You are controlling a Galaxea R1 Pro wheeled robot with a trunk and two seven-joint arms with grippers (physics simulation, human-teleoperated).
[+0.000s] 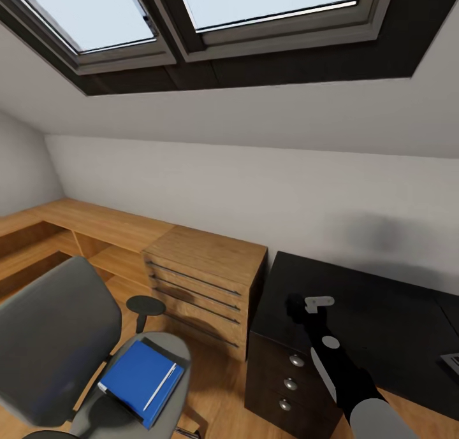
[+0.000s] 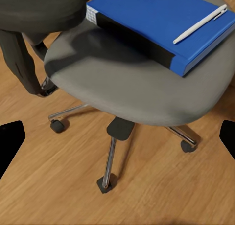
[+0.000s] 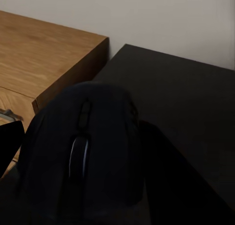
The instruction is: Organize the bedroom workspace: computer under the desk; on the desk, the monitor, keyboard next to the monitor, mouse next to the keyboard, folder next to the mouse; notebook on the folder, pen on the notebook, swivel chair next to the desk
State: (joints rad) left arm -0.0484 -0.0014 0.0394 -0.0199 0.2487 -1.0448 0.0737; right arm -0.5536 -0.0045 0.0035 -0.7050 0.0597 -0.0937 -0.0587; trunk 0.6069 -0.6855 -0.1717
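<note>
Currently the small black rounded mouse (image 3: 85, 151) is being carried by the right gripper (image 1: 299, 311) over the near-left corner of the glossy black tabletop (image 1: 382, 311). In the right wrist view the mouse is sitting close to the lens, scroll wheel facing the camera, and a dark finger is showing on each side of it, so the fingers are judged to be clamped on the mouse, though the contact itself is not being seen directly.

The mouse is wanted next to the keyboard. A grey, key-like edge (image 1: 450, 362) is being cut off at the right border of the head view; whether it is the keyboard cannot be told. Judgement: the mouse should be taken further along the tabletop toward that side, lowered until it is resting flat, and only then released, since this corner is lying just beside the light wooden chest of drawers (image 1: 204, 280) and near the drop-off.

The flat bright blue folder (image 2: 161, 24) is lying on the grey seat of the swivel chair (image 2: 127, 83), with the thin whitish pen (image 2: 200, 23) resting on top of it. The left gripper's fingers (image 2: 10, 142) are being held wide apart above the wooden floor (image 2: 58, 186), nothing between them.
</note>
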